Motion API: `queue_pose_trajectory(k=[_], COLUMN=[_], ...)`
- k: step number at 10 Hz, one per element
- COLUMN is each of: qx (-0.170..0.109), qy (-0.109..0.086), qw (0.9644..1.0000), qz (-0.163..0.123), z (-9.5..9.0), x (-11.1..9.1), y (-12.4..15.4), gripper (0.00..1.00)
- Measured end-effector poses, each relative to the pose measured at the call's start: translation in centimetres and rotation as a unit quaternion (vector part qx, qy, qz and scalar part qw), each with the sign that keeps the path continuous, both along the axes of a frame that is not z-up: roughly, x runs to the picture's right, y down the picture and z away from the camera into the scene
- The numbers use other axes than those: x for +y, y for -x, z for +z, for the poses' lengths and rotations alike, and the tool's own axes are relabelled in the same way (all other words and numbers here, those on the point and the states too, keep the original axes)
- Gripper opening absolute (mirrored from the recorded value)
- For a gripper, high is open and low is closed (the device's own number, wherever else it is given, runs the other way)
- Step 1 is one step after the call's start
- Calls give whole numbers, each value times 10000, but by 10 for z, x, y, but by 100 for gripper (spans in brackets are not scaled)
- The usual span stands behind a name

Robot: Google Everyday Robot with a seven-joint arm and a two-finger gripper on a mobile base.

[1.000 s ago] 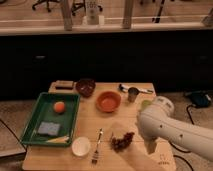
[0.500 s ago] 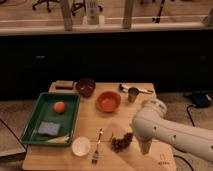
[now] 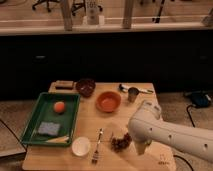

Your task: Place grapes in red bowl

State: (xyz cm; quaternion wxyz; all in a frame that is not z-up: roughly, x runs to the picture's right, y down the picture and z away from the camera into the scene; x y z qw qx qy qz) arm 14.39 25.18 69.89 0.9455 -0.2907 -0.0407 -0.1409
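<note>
The grapes are a small dark knobbly bunch lying on the wooden table near its front edge, right of the fork. The red bowl is shallow, orange-red and empty, at the table's middle, behind the grapes. My white arm comes in from the lower right. My gripper points down at the arm's end, just right of the grapes and close to them. The gripper's tip shows below the arm's bulk.
A dark maroon bowl and a brown block stand at the back left. A metal cup is right of the red bowl. A green tray holds an orange ball and a blue sponge. A white bowl sits at the front.
My arm has swung left across the table's right side, bringing the gripper closer to the grapes. The grapes and the bowls have not moved.
</note>
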Motion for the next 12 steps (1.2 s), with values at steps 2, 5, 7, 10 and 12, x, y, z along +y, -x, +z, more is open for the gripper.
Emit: queue_pose_trajectory(k=[2, 5, 7, 10, 12], qx=[-47, -116, -172, -199, -162], qy=[27, 77, 107, 152, 212], qw=[10000, 9999, 9997, 9995, 9991], qz=[26, 60, 105, 183, 338], z=[6, 17, 23, 29, 35], x=[5, 16, 21, 28, 36], y=[6, 11, 13, 12, 9], gripper=[80, 80, 80, 80, 80])
